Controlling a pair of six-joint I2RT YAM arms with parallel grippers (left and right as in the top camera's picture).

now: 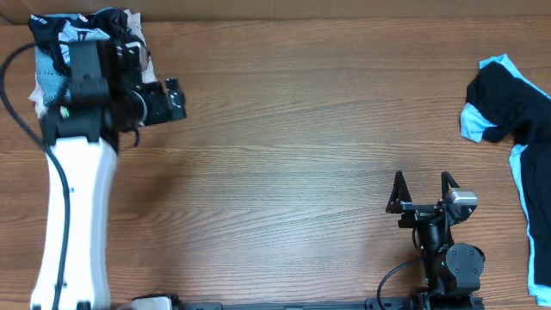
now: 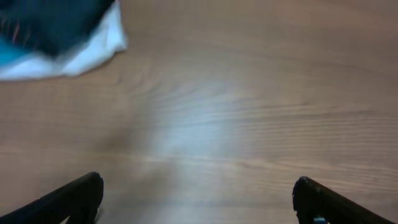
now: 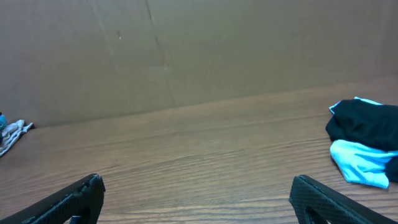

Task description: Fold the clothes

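A pile of clothes (image 1: pixel 77 39), black with white and light-blue parts, lies at the table's far left corner, partly hidden under my left arm. It shows blurred at the top left of the left wrist view (image 2: pixel 62 31). My left gripper (image 1: pixel 176 101) is open and empty just to the right of the pile, over bare wood (image 2: pixel 199 199). A black-and-light-blue garment (image 1: pixel 512 108) lies crumpled at the right edge; it also shows in the right wrist view (image 3: pixel 364 140). My right gripper (image 1: pixel 424 185) is open and empty near the front, left of that garment (image 3: pixel 198 199).
The wooden table (image 1: pixel 284 164) spans the view. A brown cardboard wall (image 3: pixel 186 56) stands along its far edge. A bit of white cloth (image 3: pixel 12 134) shows at the far left in the right wrist view.
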